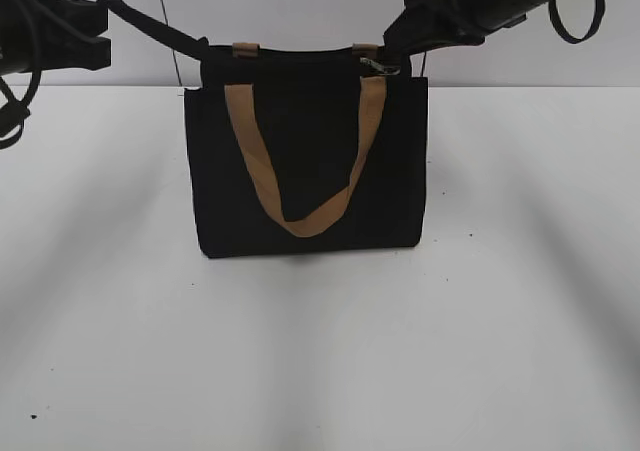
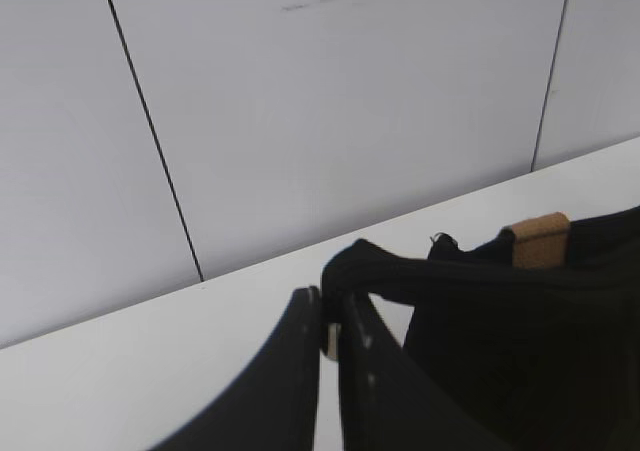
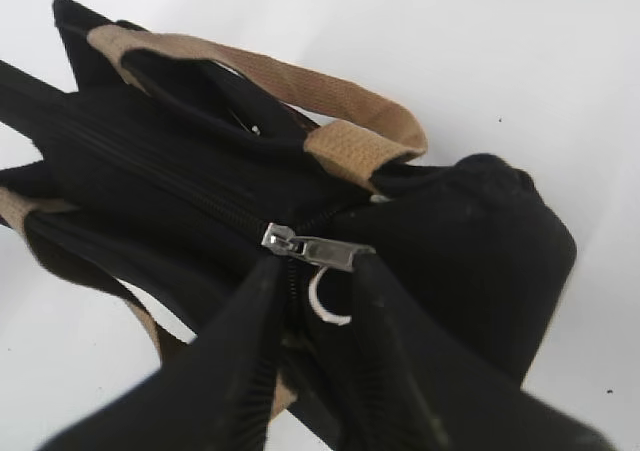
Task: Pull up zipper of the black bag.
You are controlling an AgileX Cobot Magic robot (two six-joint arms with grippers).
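The black bag [image 1: 310, 171] stands upright on the white table, a tan handle [image 1: 305, 221] hanging down its front. My left gripper [image 1: 105, 21] is shut on a black fabric strap [image 2: 400, 271] at the bag's left end and holds it taut; the wrist view shows the jaws [image 2: 333, 316] pinched on it. My right gripper [image 1: 395, 56] is at the bag's top right. In the right wrist view its fingers [image 3: 318, 271] stand apart, straddling the silver pull tab [image 3: 320, 249] of the zipper, which also shows in the exterior view [image 1: 372, 66]. The zip line [image 3: 180, 186] beyond the slider looks closed.
The white table [image 1: 320, 371] spreads in front of and beside the bag. A pale panelled wall [image 2: 350, 121] stands close behind. The second tan handle [image 3: 340, 96] lies over the bag's top beside the zipper. A black cable loop [image 1: 580, 16] hangs from the right arm.
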